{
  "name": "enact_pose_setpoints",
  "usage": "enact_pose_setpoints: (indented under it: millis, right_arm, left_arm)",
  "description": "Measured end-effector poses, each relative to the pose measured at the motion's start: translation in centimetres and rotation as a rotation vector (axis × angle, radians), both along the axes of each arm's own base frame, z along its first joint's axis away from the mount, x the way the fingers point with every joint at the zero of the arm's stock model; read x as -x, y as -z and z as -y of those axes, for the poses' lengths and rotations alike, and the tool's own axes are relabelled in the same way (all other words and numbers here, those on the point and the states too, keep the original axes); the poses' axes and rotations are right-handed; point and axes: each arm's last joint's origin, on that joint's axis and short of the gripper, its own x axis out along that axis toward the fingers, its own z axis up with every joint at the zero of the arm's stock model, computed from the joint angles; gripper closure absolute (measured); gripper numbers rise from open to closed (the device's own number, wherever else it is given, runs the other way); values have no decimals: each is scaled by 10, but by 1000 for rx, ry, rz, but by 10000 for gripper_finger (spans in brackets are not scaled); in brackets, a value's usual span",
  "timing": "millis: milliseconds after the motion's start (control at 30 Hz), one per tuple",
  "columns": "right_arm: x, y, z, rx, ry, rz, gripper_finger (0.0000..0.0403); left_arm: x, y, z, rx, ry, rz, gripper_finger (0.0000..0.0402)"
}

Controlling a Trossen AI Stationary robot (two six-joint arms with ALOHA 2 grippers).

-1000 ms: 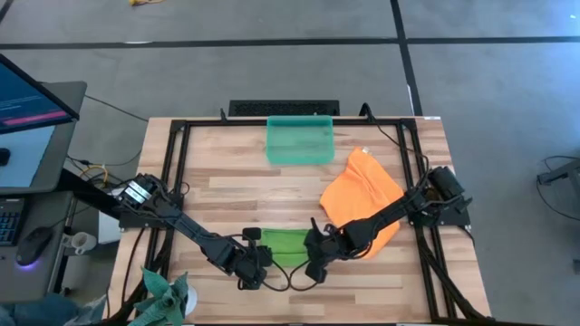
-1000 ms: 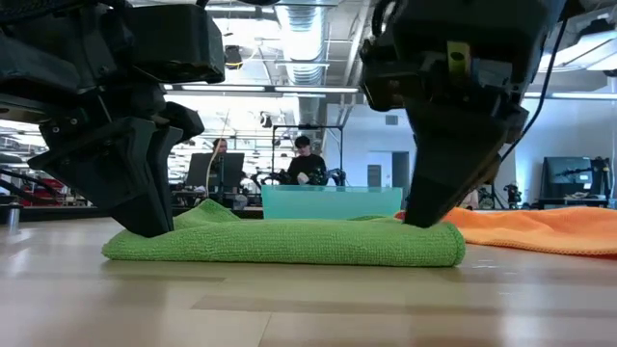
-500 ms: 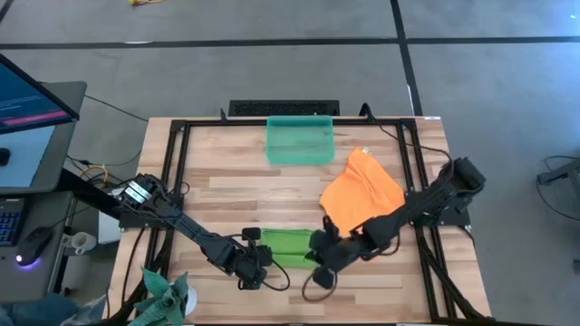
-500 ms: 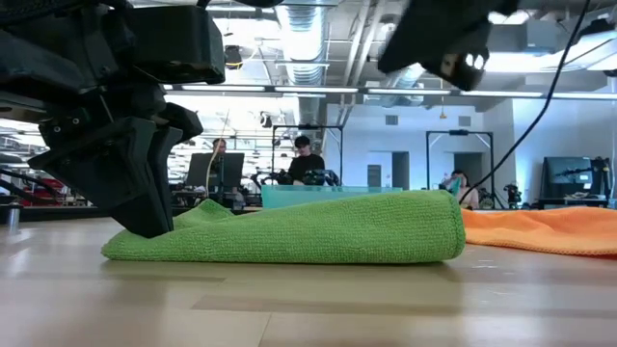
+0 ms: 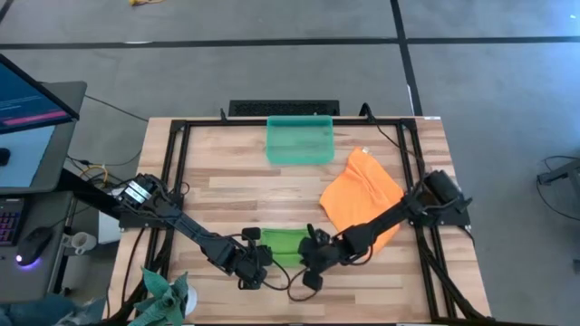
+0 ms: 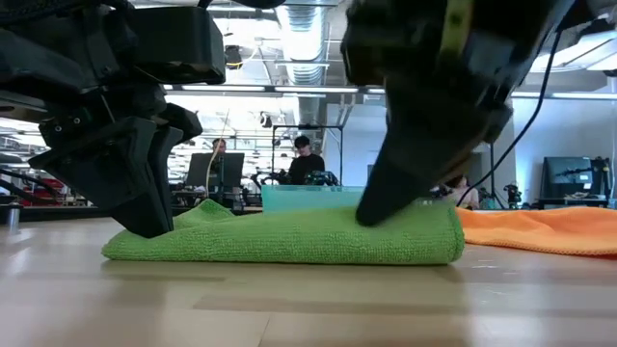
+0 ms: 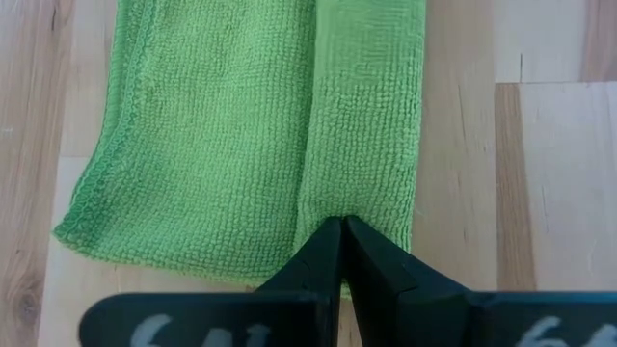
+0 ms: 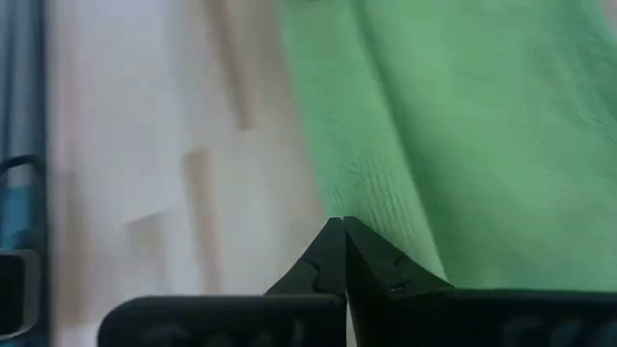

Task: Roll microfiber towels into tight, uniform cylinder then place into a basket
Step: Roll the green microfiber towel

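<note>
Right gripper [image 5: 311, 256] back down, shut, on green towel [image 5: 284, 244], lower centre; left gripper [image 5: 255, 263] shut opposite; long axis between them.

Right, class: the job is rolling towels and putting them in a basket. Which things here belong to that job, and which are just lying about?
Part of the job:
- green towel, partly folded, with the left gripper and right gripper both shut at its ends
- orange towel, lying loose
- basket, holding no towel

Just lying about:
- spiky plant-like thing at the table's corner
- monitor beside the table
</note>
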Motion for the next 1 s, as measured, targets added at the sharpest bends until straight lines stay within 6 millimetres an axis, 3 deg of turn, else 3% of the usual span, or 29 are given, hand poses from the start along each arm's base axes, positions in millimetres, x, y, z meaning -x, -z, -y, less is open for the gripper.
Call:
enact_pose_setpoints:
  millis: [333, 633, 1000]
  right_arm:
    - [5, 7, 10, -21, 143, -120, 386]
    - [4, 7, 17, -20, 165, -140, 386]
    - [4, 8, 18, -16, 164, -144, 385]
  left_arm:
    - [0, 0, 0, 10, -15, 5, 391]
    - [0, 0, 0, -8, 20, 1, 385]
    - [0, 0, -1, -42, 37, 1, 288]
